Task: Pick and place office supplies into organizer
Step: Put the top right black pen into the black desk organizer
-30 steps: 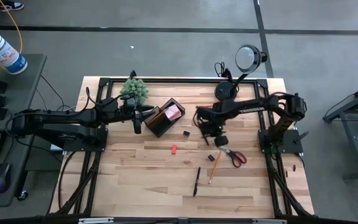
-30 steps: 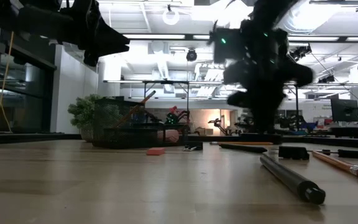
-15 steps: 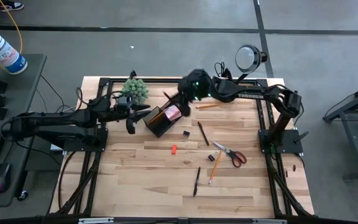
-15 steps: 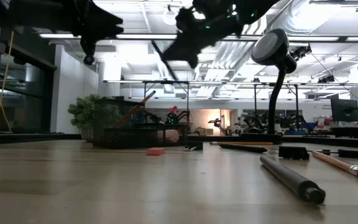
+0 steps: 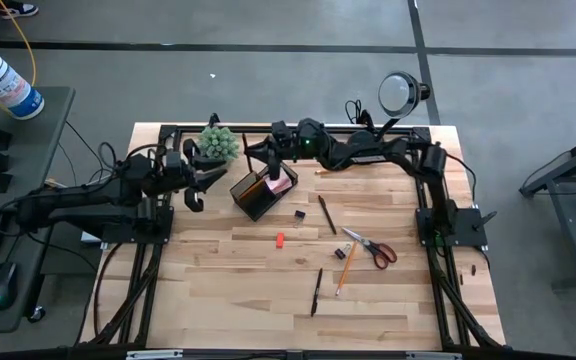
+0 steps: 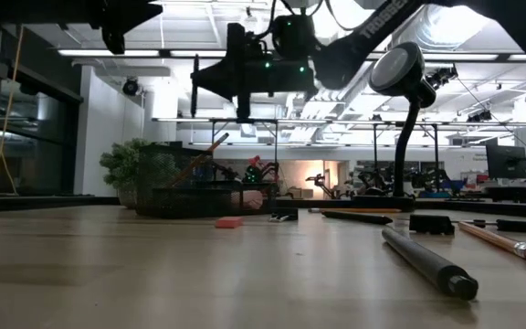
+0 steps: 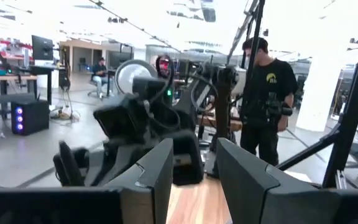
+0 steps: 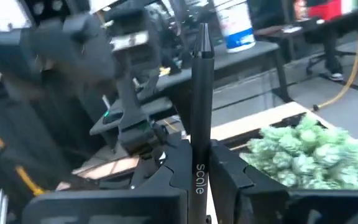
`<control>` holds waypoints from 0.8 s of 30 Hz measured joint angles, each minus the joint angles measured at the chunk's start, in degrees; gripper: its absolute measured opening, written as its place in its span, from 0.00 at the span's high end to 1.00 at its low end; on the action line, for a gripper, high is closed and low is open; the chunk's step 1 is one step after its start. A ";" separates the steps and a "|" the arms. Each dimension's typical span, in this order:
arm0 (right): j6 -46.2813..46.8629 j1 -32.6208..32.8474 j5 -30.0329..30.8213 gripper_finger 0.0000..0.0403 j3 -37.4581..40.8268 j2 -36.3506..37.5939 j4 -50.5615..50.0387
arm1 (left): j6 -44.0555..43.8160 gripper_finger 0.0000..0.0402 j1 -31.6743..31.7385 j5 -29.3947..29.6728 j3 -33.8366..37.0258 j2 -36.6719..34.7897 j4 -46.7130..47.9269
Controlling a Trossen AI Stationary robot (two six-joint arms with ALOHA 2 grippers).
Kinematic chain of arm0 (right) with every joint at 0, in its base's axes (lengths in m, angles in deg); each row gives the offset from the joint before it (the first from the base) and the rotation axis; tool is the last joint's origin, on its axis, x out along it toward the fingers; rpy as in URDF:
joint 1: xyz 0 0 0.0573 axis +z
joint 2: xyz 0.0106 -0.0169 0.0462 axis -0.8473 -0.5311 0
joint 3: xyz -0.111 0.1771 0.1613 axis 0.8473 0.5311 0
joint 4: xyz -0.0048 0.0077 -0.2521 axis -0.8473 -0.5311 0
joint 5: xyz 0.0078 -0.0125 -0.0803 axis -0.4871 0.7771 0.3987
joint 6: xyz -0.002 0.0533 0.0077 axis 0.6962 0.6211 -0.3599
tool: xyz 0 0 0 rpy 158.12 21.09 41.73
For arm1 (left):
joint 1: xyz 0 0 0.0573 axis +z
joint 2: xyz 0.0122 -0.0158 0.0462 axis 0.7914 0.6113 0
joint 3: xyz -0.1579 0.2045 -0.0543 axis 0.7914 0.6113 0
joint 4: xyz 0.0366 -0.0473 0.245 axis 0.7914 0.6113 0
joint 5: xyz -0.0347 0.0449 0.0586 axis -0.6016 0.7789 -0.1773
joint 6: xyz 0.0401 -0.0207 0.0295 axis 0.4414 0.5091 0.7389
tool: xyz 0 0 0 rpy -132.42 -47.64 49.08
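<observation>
A black pen [image 8: 201, 99] is being gripped upright between the narrowly set fingers of the right gripper [image 5: 265, 160], which is being held above the organizer [image 5: 258, 196]. The organizer is being shown beside the plant [image 5: 217, 143], with a pink pad [image 5: 279, 181] and a pencil [image 5: 252, 186] inside it. The left gripper [image 5: 196, 190] is being held high above the table, its fingers [image 7: 157, 177] parted and empty. Scissors [image 5: 372, 247], another pen [image 5: 316, 291] and a red block [image 5: 279, 240] are being left on the table [image 5: 228, 290], apart from the organizer.
</observation>
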 joint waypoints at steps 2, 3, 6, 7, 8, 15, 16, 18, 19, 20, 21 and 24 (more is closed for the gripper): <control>-0.85 0.00 -1.95 0.94 0.00 -1.37 0.15 | 0.00 0.72 0.00 0.00 0.00 -0.19 0.03; -0.98 0.02 -3.07 0.94 0.00 -1.88 -0.74 | 0.00 0.72 0.00 0.00 -0.02 -0.15 0.11; -3.56 0.05 -4.87 0.94 0.03 -2.94 -2.33 | -0.02 0.72 0.00 0.00 0.00 -0.17 0.75; -4.66 0.06 -4.83 0.94 0.02 -3.17 -2.22 | -0.02 0.72 0.00 0.07 -0.02 -0.17 1.10; -5.67 0.13 -4.80 0.94 0.00 -3.35 -2.02 | -0.02 0.72 0.00 0.20 -0.01 -0.17 1.42; -12.63 0.11 -3.34 0.92 0.00 -3.51 -4.20 | -0.02 0.72 0.00 0.44 -0.02 -0.09 1.89; -13.31 0.11 -3.33 0.92 0.02 -3.51 -4.92 | -0.02 0.72 0.00 0.44 -0.02 -0.09 2.00; -14.67 0.11 -3.18 0.90 0.02 -3.51 -5.89 | -0.02 0.72 0.00 0.44 -0.01 -0.09 2.12; -15.48 0.11 -2.93 0.89 0.02 -3.51 -6.27 | -0.02 0.72 0.00 0.44 0.00 -0.09 2.31; -16.09 0.11 -2.92 0.88 0.02 -3.51 -6.73 | -0.02 0.72 0.00 0.44 -0.02 -0.09 2.55; -16.33 0.11 -2.94 0.87 0.02 -3.51 -7.07 | -0.03 0.72 0.00 0.44 -0.01 -0.09 2.74; -16.31 0.11 -2.92 0.84 0.02 -3.51 -7.01 | -0.02 0.72 0.00 0.44 -0.01 -0.09 3.06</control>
